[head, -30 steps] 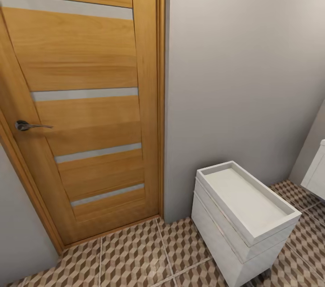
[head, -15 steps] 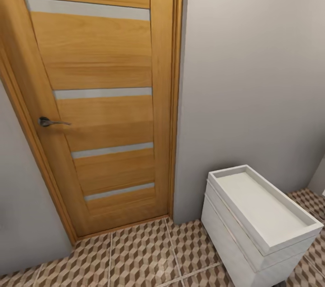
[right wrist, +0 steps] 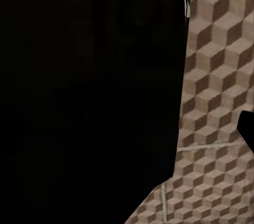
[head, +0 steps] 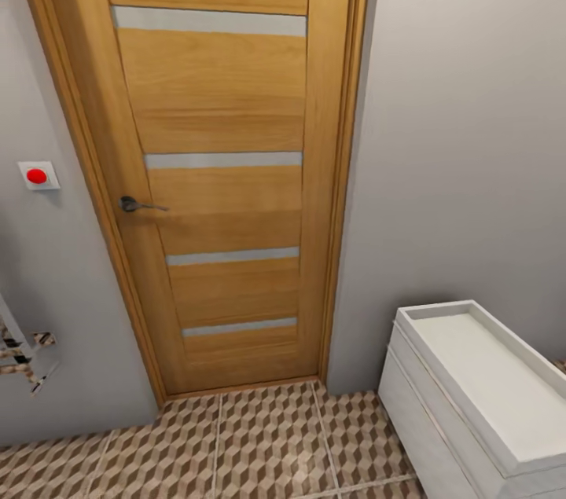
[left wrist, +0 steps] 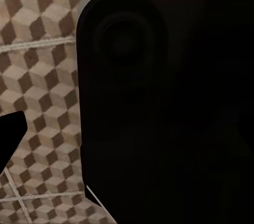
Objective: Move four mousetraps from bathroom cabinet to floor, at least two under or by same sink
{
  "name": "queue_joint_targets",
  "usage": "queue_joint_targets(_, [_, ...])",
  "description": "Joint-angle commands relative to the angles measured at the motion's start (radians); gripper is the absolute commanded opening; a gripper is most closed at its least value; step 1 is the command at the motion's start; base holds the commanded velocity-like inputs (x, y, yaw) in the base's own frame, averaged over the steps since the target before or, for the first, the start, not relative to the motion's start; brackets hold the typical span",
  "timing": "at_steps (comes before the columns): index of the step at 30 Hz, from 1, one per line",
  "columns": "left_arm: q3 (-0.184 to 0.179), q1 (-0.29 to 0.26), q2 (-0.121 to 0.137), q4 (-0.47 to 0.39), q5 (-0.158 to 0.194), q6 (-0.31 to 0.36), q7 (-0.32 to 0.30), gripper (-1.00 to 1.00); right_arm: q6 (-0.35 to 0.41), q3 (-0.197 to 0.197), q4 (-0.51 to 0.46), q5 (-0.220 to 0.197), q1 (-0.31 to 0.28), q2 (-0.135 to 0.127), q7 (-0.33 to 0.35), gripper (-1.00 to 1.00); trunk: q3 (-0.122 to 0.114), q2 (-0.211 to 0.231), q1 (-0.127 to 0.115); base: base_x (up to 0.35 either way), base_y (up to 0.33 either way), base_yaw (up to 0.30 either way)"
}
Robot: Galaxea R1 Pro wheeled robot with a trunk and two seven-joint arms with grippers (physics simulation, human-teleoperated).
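No mousetraps are in view. The bathroom floor [head: 259,444] of brown, beige and cream cube tiles runs along the foot of the head view, and also shows in the left wrist view [left wrist: 42,75] and the right wrist view [right wrist: 217,75]. At the lower right stands a white unit with a shallow rectangular basin top [head: 479,381] and drawer-like fronts; I see no tap on it. In each wrist view a large dark body blocks most of the picture. One dark tip [left wrist: 10,134] juts in at an edge, and another [right wrist: 247,131] likewise.
A shut orange-brown wooden door [head: 224,169] with pale glass strips and a metal lever handle [head: 137,205] faces me. Grey walls flank it. A red button on a white plate [head: 37,175] is on the left wall, above a shiny mirrored fitting [head: 23,357].
The head camera has turned left, so the door and white unit slid right in the picture. The red button and shiny fitting came into view at the left.
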State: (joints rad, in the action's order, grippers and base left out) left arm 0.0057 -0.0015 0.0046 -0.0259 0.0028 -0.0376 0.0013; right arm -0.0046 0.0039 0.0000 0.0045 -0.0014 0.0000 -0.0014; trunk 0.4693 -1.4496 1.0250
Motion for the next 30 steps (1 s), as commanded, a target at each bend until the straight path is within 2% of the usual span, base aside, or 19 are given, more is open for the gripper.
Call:
queue_joint_targets(1, [0.0,0.0,0.0,0.0,0.0,-0.003,0.0,1.0,-0.001,0.0,0.0,0.0,0.0,0.0,0.0,1.0,0.001,0.0,0.0,0.0,0.0,0.275])
queue_joint_targets(30, [0.0,0.0,0.0,0.0,0.0,-0.003,0.0,1.0,0.0,0.001,0.0,0.0,0.0,0.0,0.0,1.0,0.001,0.0,0.0,0.0,0.0,0.275])
